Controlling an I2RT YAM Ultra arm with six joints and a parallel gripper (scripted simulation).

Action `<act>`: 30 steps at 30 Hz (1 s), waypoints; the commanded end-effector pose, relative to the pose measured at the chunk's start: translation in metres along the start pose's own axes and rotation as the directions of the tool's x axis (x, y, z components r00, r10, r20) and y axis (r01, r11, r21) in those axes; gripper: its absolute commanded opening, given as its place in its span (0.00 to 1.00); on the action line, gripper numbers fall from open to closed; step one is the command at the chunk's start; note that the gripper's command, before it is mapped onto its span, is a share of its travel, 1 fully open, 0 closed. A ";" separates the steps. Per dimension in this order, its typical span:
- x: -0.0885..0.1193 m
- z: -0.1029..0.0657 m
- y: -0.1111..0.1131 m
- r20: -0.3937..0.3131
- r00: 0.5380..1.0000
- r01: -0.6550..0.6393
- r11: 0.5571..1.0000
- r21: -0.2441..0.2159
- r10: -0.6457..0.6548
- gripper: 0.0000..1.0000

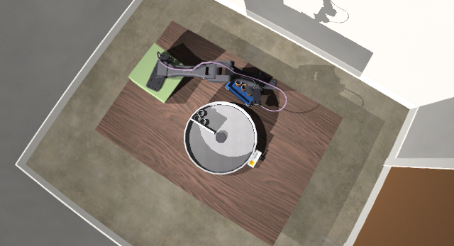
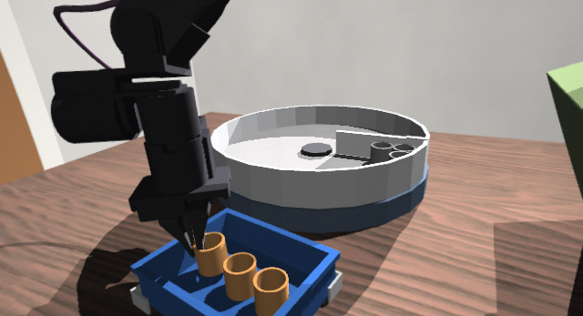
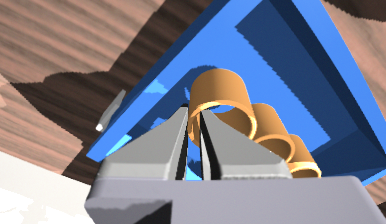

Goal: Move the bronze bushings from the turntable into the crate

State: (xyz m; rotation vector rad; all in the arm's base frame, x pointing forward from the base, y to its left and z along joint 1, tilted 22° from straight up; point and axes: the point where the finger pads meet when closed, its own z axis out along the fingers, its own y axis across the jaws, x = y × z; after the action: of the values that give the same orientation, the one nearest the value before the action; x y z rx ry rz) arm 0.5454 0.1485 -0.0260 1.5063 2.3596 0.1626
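Bronze bushings, three, stand in the blue crate; the gripper pinches one by its wall.

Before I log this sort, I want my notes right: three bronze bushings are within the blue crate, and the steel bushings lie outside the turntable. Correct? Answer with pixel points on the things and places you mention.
The steel bushings point(image 1: 201, 117) point(image 2: 381, 155) are inside the turntable point(image 1: 220, 161) point(image 2: 291, 188), as the top view shows. Three bronze bushings point(image 1: 241, 88) point(image 2: 240, 284) point(image 3: 266, 120) are within the blue crate point(image 1: 238, 93) point(image 2: 282, 233) point(image 3: 319, 30).
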 end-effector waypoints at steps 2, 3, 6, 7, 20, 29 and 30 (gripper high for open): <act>-0.007 -0.013 0.021 0.010 1.000 -0.003 0.998 -0.061 0.003 0.00; -0.007 -0.011 0.020 0.009 1.000 -0.003 0.998 -0.056 0.003 0.00; -0.008 -0.015 0.022 0.011 1.000 -0.004 0.998 -0.064 0.005 0.00; -0.010 -0.023 0.024 0.011 1.000 -0.006 0.998 -0.068 0.007 0.00; -0.009 -0.022 0.023 0.011 1.000 -0.006 0.998 -0.066 0.007 0.00; -0.009 -0.022 0.023 0.011 1.000 -0.006 0.998 -0.066 0.007 0.00; -0.009 -0.022 0.023 0.011 1.000 -0.006 0.998 -0.066 0.007 0.00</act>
State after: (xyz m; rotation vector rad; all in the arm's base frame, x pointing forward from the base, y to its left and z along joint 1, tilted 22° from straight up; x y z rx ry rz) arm 0.5490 0.1497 -0.0250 1.5021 2.3534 0.1737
